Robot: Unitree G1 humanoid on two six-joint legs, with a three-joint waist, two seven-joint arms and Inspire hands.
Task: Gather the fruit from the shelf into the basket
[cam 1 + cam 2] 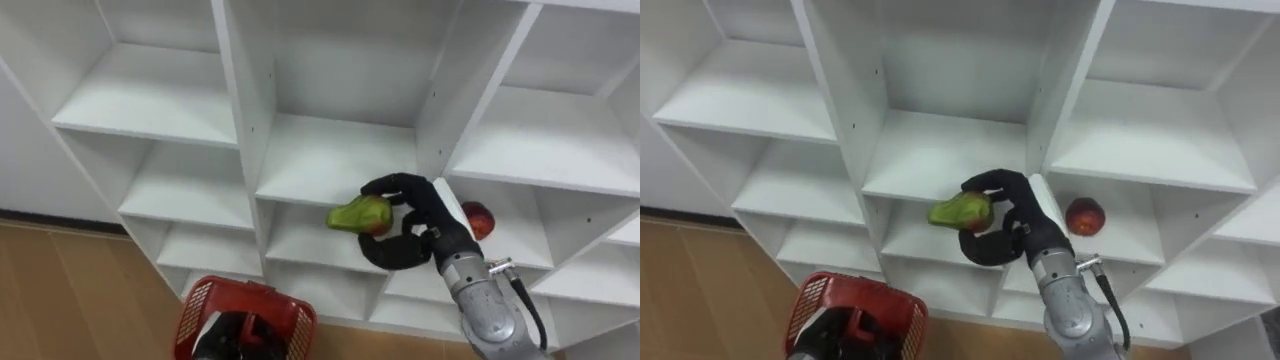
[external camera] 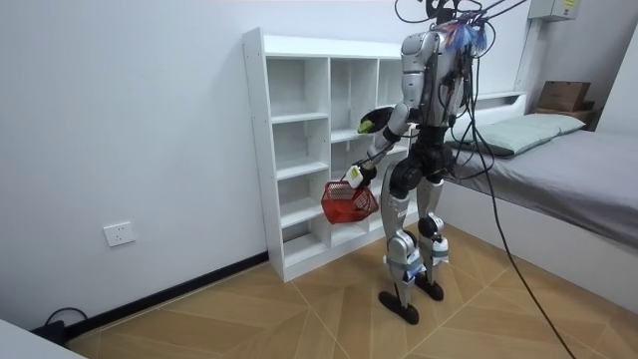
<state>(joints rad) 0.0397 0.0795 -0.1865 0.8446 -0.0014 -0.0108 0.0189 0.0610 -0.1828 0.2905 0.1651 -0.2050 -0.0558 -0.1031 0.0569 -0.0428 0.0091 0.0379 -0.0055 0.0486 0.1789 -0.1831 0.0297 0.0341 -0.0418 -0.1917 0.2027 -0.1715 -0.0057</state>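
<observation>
The right hand [image 1: 425, 225] is curled around a green-and-red fruit [image 1: 360, 214], holding it just in front of the closet [image 1: 240, 120], at its middle shelf. This is probably to carry it down to the red basket [image 1: 200, 305], which the left hand [image 1: 238, 335] grips by the handle, low before the closet. A red fruit [image 1: 478, 218] sits in the closet's right compartment. The closet's white shelves are otherwise bare, it stands on a wooden floor [image 1: 80, 290], and a bed [image 2: 558, 160] lies beside it.

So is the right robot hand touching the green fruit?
Touching. The right eye view shows the right robot hand curled round the green fruit.
</observation>
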